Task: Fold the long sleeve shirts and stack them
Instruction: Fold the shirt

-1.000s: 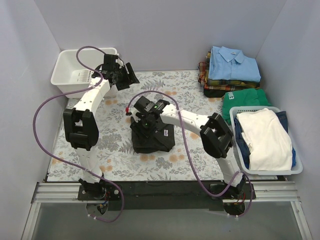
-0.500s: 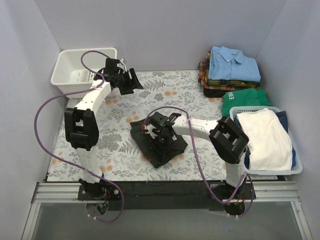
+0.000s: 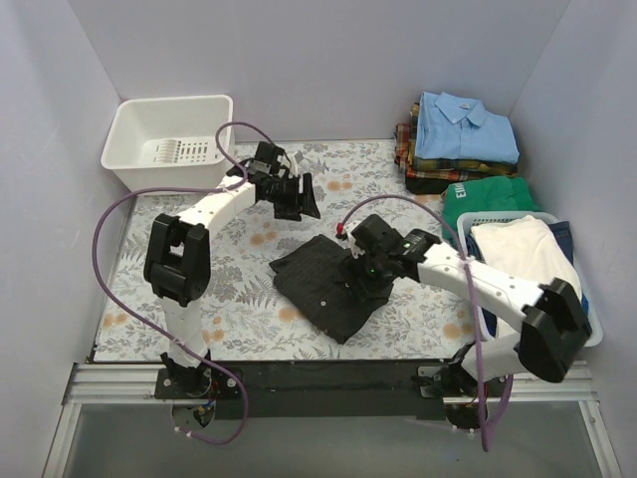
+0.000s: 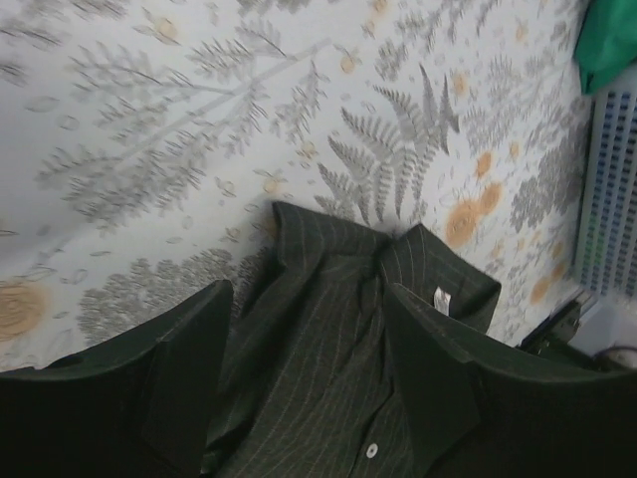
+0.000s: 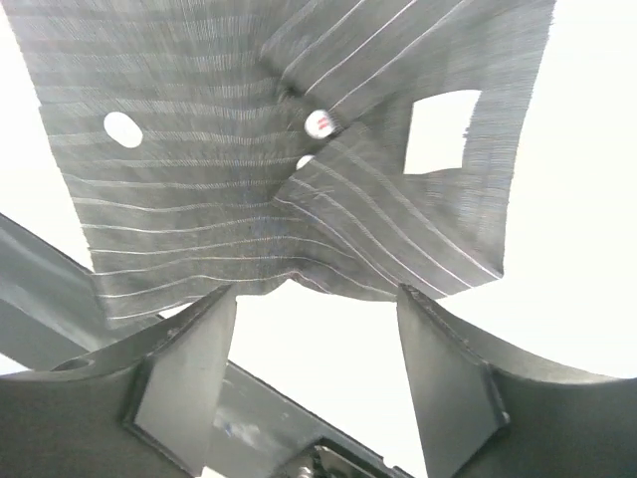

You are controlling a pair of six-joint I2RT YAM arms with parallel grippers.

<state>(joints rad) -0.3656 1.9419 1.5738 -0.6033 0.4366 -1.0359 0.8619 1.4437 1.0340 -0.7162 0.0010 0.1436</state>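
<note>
Shirt (image 3: 318, 291) has slid toward 3 o'clock, folded. Left gripper (image 3: 302, 199) and right gripper (image 3: 360, 277) both gape empty. Next, pinch it for the stack (image 3: 466, 124) at 1 o'clock.

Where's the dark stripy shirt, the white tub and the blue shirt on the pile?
dark pinstriped shirt (image 3: 317, 287), top external view, middle of its folded body
white tub (image 3: 149, 177), top external view, near wall
light blue shirt (image 3: 466, 127), top external view, middle of its folded front
</note>
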